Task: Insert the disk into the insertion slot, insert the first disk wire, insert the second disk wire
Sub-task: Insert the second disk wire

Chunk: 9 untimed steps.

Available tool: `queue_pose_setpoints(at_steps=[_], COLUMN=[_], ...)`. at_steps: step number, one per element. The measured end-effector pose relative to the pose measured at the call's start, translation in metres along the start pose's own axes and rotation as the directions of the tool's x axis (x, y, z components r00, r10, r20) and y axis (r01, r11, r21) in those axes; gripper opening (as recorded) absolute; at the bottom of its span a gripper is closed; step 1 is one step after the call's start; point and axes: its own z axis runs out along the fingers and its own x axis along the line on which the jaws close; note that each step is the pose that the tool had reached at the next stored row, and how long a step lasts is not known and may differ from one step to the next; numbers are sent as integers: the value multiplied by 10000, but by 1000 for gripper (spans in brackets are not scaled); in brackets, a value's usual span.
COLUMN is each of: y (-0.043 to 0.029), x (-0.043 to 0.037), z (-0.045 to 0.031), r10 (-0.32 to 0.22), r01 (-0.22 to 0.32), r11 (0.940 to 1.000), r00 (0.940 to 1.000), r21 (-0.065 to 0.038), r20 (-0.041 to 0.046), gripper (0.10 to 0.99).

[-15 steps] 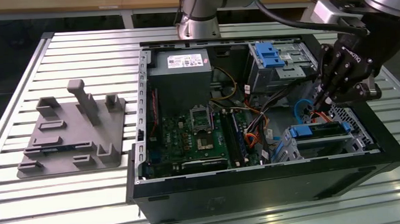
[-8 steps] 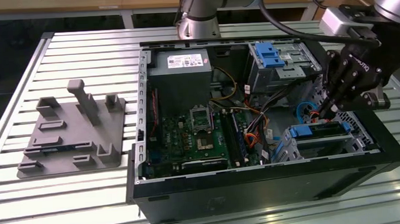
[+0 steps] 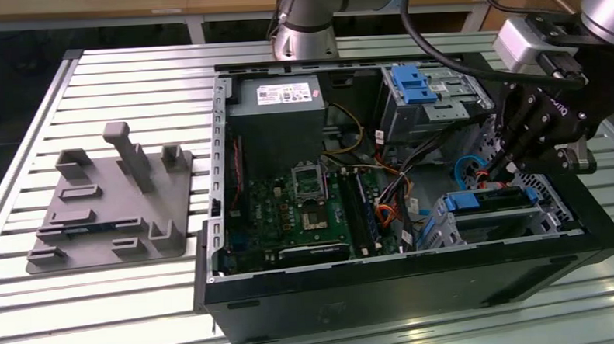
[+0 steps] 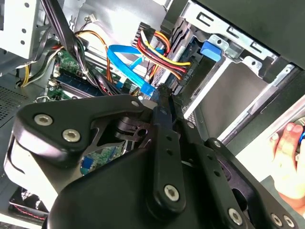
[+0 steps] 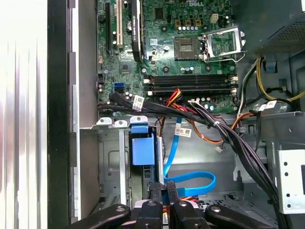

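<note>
In the exterior view, the gripper (image 3: 497,175) hangs low inside the open computer case (image 3: 416,284), just above the disk (image 3: 490,201), which already sits in the insertion slot (image 3: 542,208) at the case's corner on the exterior view's right. Loose cables crowd that corner — a snag there is the likeliest fault, to my eye.

In the second wrist view, the fingers (image 4: 161,102) look pressed together near a blue flat cable (image 4: 127,67) and a red-yellow-black wire bundle (image 4: 159,52); whether they pinch a connector I cannot tell. A person's hand (image 4: 288,157) rests close by, at risk if the arm swings.

In the first wrist view, the fingertips (image 5: 156,188) sit beside the disk's blue carrier tab (image 5: 143,149) — a skewed push could bend a connector.
</note>
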Motion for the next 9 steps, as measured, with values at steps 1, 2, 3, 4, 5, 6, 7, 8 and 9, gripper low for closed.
queue_pose_setpoints(at_steps=[1,2,3,4,5,6,7,8,9], y=[0,0,-1,-6,-14,-18,-20,-21,-22], x=[0,0,0,1,2,4,6,10,17], z=[0,0,0,1,1,3,6,8,11], r10=[0,1,1,1,1,0,2,4,9], r01=[0,-1,-1,-1,-1,0,-2,-4,-9], r11=[10000,10000,10000,10000,10000,10000,10000,10000,10000], r00=[10000,10000,10000,10000,10000,10000,10000,10000,10000], r21=[0,0,0,0,0,0,0,0,0], r20=[0,0,-1,-1,-1,0,1,0,0], gripper=[157,157,157,157,157,157,157,157,157])
